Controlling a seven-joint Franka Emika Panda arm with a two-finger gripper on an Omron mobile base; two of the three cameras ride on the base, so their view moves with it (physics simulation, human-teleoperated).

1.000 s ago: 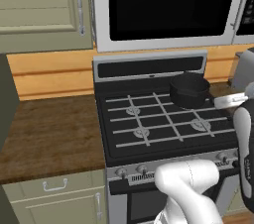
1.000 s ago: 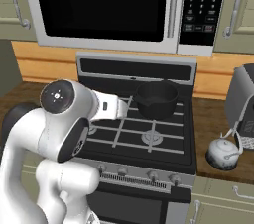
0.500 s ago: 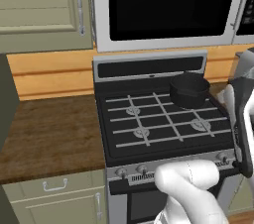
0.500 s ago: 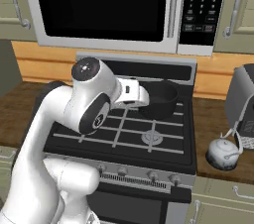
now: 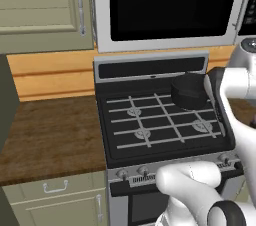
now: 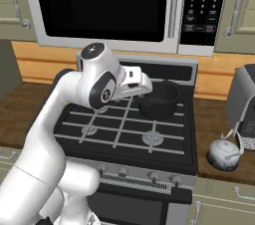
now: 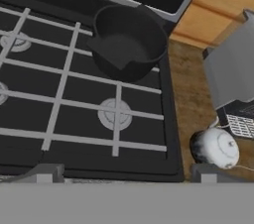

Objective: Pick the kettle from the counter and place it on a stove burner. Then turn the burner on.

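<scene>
the gripper [image 7: 124, 176] shows little of itself: in the hand view two grey fingertips [image 7: 43, 173] poke up at the bottom edge, set wide apart with nothing between them, so it is released. in the right base view the hand is mostly a white block past the wrist, its fingers too small to make out. in the left base view the arm covers the right edge of the cooktop and whatever lies beyond it.

one kettle [image 7: 216, 147] stands on the counter [image 7: 186, 89] to the right of the stove, close by the cooktop's front right corner (its thin handle is hard to trace in the hand view, clearer in the right base view [image 6: 224, 154]). one grey toaster [image 6: 242, 107] stands just behind it, cut off by the frame edge. one black pot [image 7: 130, 41] sits on the rear right burner. four burners can be counted in the left base view; the front right stove burner [image 7: 114, 113] is bare under its grate bars.

the kettle lies well apart from the gripper, just above the right fingertip in the hand view.
</scene>
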